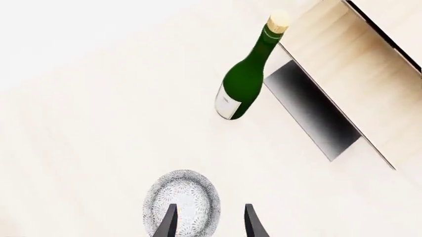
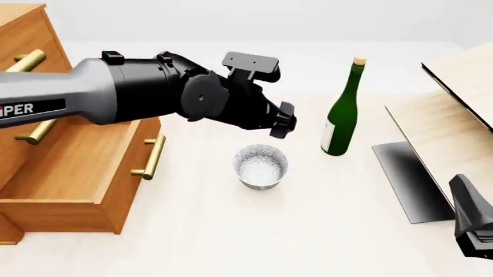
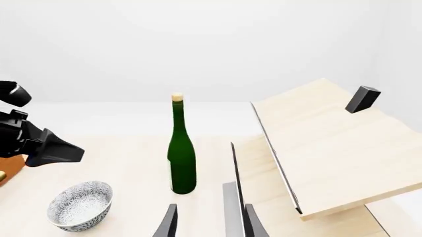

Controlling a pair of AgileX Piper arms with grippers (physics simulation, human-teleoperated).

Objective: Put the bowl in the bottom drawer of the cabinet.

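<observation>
The bowl (image 2: 260,166), small, white-and-grey and speckled, stands upright on the table in the front view. My left gripper (image 1: 209,224) hovers above it and is open, with nothing between its fingers; one fingertip (image 1: 168,223) overlaps the bowl (image 1: 183,202) in the left wrist view. The cabinet (image 2: 23,40) fills the left side. Its bottom drawer (image 2: 133,183) is pulled out, and its brass handle (image 2: 150,157) faces the bowl. My right gripper (image 3: 209,223) is open and empty, well to the right of the bowl (image 3: 80,205).
A green bottle (image 2: 341,115) with a cork stands upright just right of the bowl. Beyond it, a pale slanted wooden board structure (image 2: 454,109) takes up the right side. My left arm (image 2: 154,92) reaches over the open drawer. The right arm (image 2: 474,225) sits low at the right edge.
</observation>
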